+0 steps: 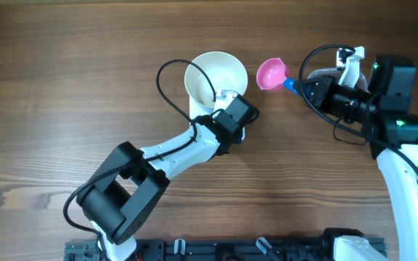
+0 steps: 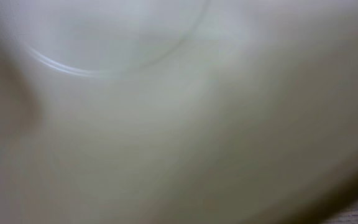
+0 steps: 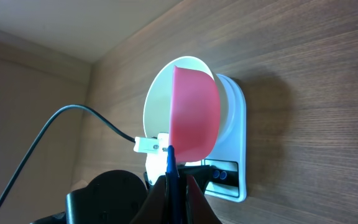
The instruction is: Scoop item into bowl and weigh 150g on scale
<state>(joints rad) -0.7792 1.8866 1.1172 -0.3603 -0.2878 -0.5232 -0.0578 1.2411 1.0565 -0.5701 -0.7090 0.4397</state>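
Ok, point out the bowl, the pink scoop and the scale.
bowl (image 1: 210, 72), overhead view, glossy inside wall.
pink scoop (image 1: 271, 73), overhead view, middle of its cup.
scale (image 3: 237, 137), right wrist view, bare white edge beside the bowl.

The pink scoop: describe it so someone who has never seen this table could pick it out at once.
On the wooden table, find the round white bowl near the far middle. Just right of it is the scoop: a small pink cup on a blue handle, held in the right gripper. Nothing else is pink; its neighbours are white, black or wood.
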